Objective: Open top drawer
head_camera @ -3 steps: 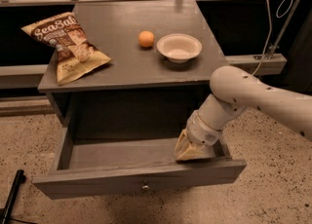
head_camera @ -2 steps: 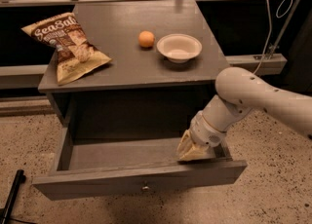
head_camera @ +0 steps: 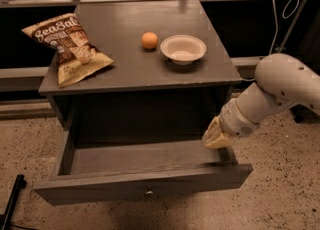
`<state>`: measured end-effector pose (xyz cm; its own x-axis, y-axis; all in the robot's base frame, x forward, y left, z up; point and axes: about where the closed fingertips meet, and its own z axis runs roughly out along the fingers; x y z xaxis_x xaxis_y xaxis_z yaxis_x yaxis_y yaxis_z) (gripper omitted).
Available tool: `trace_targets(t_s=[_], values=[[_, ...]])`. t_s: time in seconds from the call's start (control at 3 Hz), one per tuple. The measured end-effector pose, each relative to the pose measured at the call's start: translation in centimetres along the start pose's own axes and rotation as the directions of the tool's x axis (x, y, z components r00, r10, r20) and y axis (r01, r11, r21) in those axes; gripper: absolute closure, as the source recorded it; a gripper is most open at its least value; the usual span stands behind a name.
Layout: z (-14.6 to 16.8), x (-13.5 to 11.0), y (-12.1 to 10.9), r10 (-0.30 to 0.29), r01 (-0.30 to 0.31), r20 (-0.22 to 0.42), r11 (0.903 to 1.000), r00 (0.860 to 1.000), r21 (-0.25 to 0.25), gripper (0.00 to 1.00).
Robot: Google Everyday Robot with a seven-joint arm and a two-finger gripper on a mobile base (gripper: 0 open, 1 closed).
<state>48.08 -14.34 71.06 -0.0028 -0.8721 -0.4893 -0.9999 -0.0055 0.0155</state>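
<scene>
The arm has swung out to the right since a second ago, and the gripper has lifted up and back with it. Earlier it sat low inside the right-hand part of the drawer cavity. Now it hangs at the right rear corner of the top drawer, just over the drawer's right side wall and close under the edge of the cabinet top. Whether the gripper is open or closed cannot be told from this view; it shows only as a pale tan clump at the end of the wrist, and nothing appears to be held in it.

The top drawer has not shifted. It stands pulled well out from the cabinet, with its bare floor showing and its front with the small round knob facing the floor in front. This suggests the pulling is over and the arm is retreating, so the task looks essentially complete.

The only readable writing is on the chip bag lying on the left of the cabinet top, where large white lettering reads "Sea Salt", the last letters running off the crumpled edge. The smaller print beneath is too small to read. The orange and the white bowl beside it carry no markings.
</scene>
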Motion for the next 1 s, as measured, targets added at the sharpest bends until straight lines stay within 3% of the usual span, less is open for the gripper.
trace_targets(t_s=[0.67, 1.0], values=[[-4.6, 0.1, -2.3, -0.02, 0.022, -0.026, 0.9957, 0.999, 0.09, 1.0], [-4.6, 0.1, -2.3, -0.02, 0.023, -0.026, 0.9956, 0.999, 0.091, 1.0]])
